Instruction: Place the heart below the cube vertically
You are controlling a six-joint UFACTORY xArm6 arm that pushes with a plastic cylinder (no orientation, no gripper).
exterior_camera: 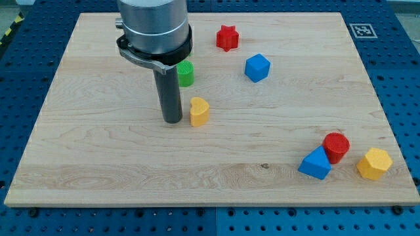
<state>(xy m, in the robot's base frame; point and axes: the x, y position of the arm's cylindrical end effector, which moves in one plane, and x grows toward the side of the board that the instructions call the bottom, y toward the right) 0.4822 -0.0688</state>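
A yellow-orange heart block [199,111] lies near the middle of the wooden board [98,151]. A blue cube [257,67] sits up and to the right of it. My tip [172,120] rests on the board just left of the heart, a small gap apart from it. The rod rises from the tip to the grey arm body at the view's top.
A green cylinder [186,74] stands just above the heart, partly behind the rod. A red star block [227,38] is near the top. At the lower right sit a blue triangular block [315,164], a red cylinder [336,146] and a yellow hexagonal block [374,163].
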